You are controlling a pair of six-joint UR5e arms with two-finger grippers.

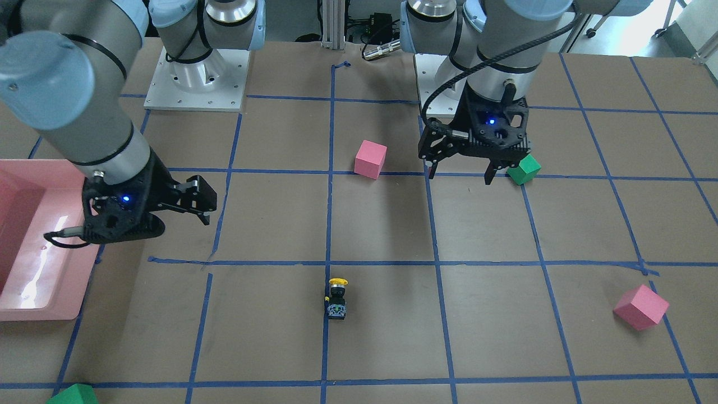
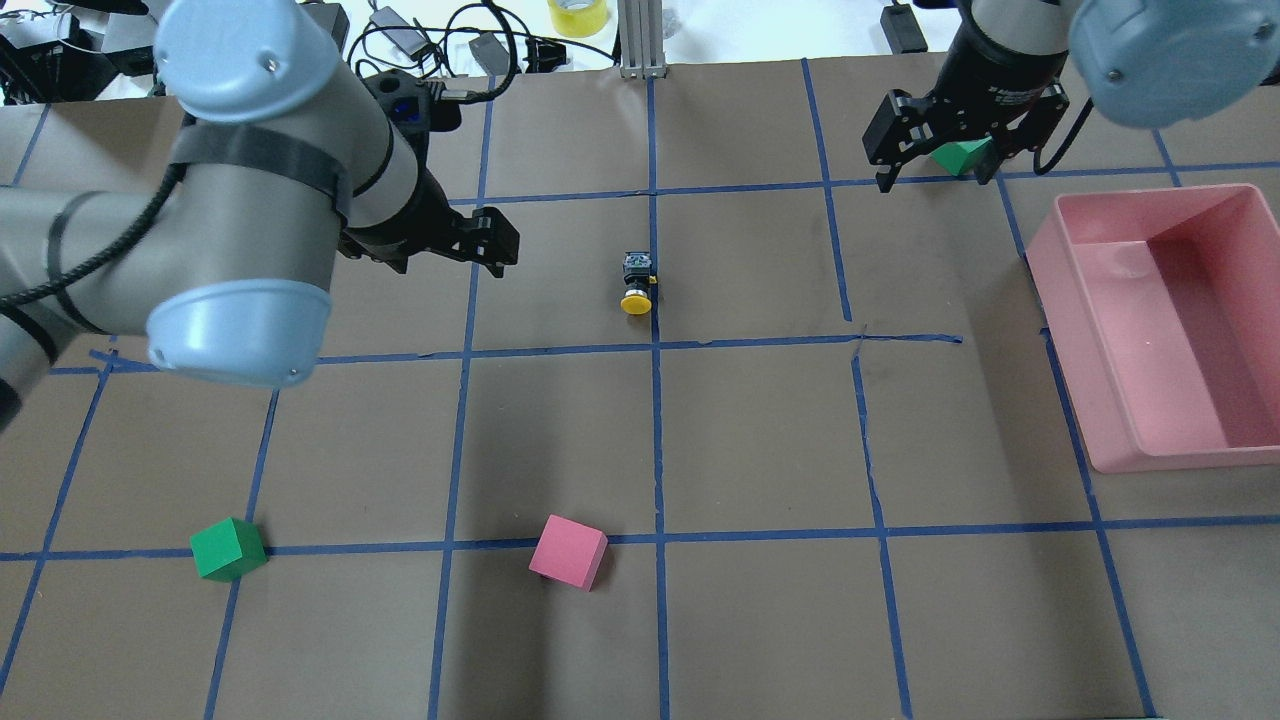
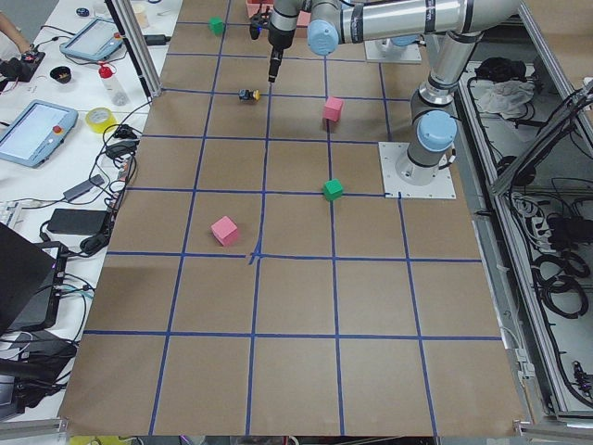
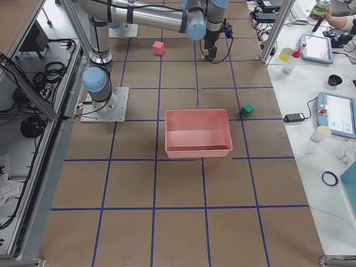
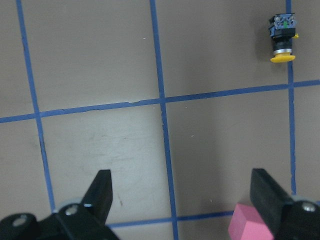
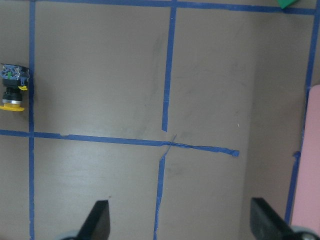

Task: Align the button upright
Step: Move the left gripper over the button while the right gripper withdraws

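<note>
The button lies on its side on the brown table by a blue tape line, with its yellow cap toward the robot. It also shows in the overhead view, the left wrist view and the right wrist view. My left gripper hangs open and empty above the table, to the button's left; it also shows in the front view and the left wrist view. My right gripper is open and empty, well off to the button's right; it also shows in the front view and the right wrist view.
A pink tray stands at the table's right side. A green cube lies beyond the right gripper. A pink cube and a green cube lie nearer the robot. Another pink cube lies far left.
</note>
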